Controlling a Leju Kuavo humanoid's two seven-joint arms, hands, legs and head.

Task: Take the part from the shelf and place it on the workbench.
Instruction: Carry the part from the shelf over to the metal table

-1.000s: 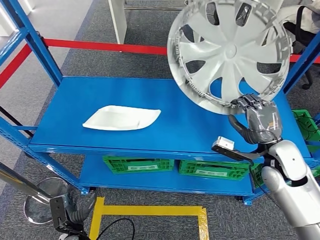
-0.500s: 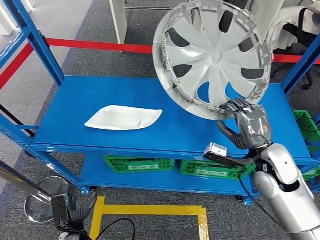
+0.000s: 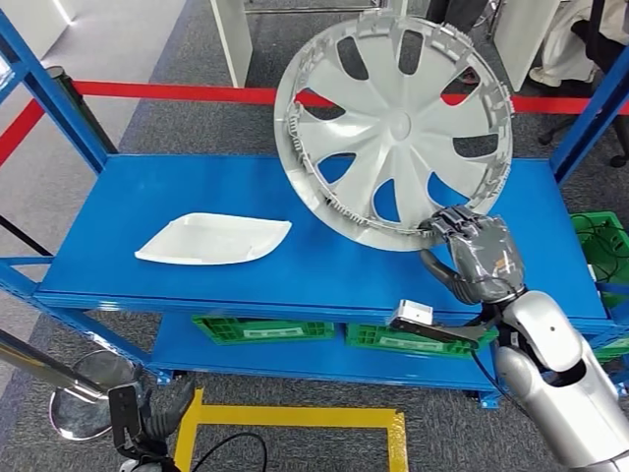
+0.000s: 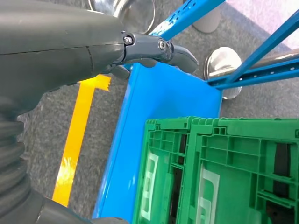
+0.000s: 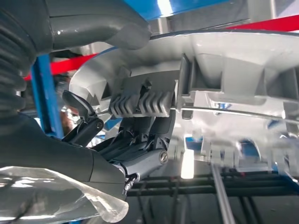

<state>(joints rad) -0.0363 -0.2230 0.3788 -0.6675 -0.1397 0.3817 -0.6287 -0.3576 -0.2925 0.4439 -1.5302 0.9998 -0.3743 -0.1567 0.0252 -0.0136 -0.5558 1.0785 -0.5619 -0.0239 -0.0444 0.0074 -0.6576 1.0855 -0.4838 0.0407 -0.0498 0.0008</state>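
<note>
A large silver wheel cover (image 3: 397, 128) is lifted above the blue shelf (image 3: 222, 187), tilted with its spoked face toward me. My right hand (image 3: 475, 251) grips its lower rim, at the shelf's right side. In the right wrist view the rim (image 5: 225, 60) lies against the fingers (image 5: 141, 102), with the thumb above it. A flat white moulded part (image 3: 211, 239) lies on the shelf's left half. My left hand (image 4: 105, 46) hangs low beside the lower shelf, holding nothing, one dark finger stretched out straight.
Green crates (image 3: 270, 327) sit on the lower shelf (image 3: 186, 344); one crate (image 4: 225, 168) is close to my left hand. Blue uprights (image 3: 63, 98) frame the rack. Yellow floor tape (image 3: 289, 418) and a stanchion base (image 3: 78, 393) lie in front. Red tape (image 3: 186, 91) runs behind.
My right hand has carried the wheel cover to the left and slightly lower. The whole picture has also shifted a little, so the camera moved.
</note>
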